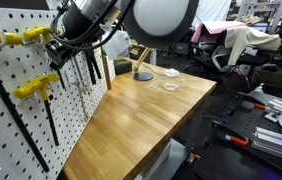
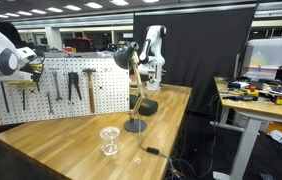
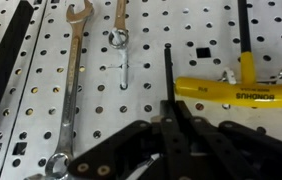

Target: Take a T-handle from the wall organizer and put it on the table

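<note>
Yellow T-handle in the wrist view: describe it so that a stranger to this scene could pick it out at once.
Find the white pegboard standing at the edge of the wooden table. In the wrist view, right of two silver wrenches, hangs the T-handle. It has a bright yellow lettered crossbar on a black shaft; the wrenches are bare metal.

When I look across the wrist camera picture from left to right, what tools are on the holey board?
Black bar → long combination wrench → small wrench → thin black rod → yellow T-handle.
</note>
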`<state>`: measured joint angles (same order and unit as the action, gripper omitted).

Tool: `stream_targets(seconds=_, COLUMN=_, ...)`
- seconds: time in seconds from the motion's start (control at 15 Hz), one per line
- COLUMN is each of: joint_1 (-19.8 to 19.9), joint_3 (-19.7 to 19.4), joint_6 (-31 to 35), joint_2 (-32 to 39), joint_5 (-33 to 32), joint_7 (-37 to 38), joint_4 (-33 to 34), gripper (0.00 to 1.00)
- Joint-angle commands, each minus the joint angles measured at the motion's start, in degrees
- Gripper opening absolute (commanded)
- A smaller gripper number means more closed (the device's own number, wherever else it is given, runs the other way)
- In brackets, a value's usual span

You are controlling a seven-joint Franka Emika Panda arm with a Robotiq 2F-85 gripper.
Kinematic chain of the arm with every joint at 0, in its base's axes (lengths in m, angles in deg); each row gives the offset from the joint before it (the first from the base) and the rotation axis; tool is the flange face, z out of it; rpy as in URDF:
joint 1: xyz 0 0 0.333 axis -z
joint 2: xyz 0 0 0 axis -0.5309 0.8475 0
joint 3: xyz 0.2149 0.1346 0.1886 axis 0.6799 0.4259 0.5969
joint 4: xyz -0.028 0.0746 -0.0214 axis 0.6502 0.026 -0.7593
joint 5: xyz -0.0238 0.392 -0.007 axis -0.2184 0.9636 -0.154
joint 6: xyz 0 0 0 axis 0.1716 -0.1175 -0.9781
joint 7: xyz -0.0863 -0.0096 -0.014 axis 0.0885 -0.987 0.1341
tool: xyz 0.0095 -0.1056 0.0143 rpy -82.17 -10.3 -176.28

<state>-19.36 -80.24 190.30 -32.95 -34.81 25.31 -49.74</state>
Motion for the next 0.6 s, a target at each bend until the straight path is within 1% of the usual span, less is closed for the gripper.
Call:
stream_targets(seconds=0.0, joint_1=-3.17, joint_3=-3.32, joint_6=-0.06, joint_2=-1.36, joint_5=3.39, joint_7=-0.67, joint_4=1.31, gripper=0.02)
stream_targets(seconds=0.07, joint_1=-3.75, joint_3=-3.95, joint_6=1.32, joint_2=-1.19, joint_5=3.9, joint_7=-0.68, joint_4=0.47, gripper=0.02)
stream_targets(seconds=0.13, joint_1=-4.36, joint_3=-4.48, joint_6=0.2, joint_2=-1.56, joint_5=4.34, joint_7=-0.76, joint_4=1.1, gripper=0.02)
stream_targets(seconds=0.53, joint_1=-7.92, joint_3=-7.85, joint_6=0.38, joint_2=-1.81, joint_5=5.9, joint_7=-1.04, joint_4=0.4, gripper=0.02)
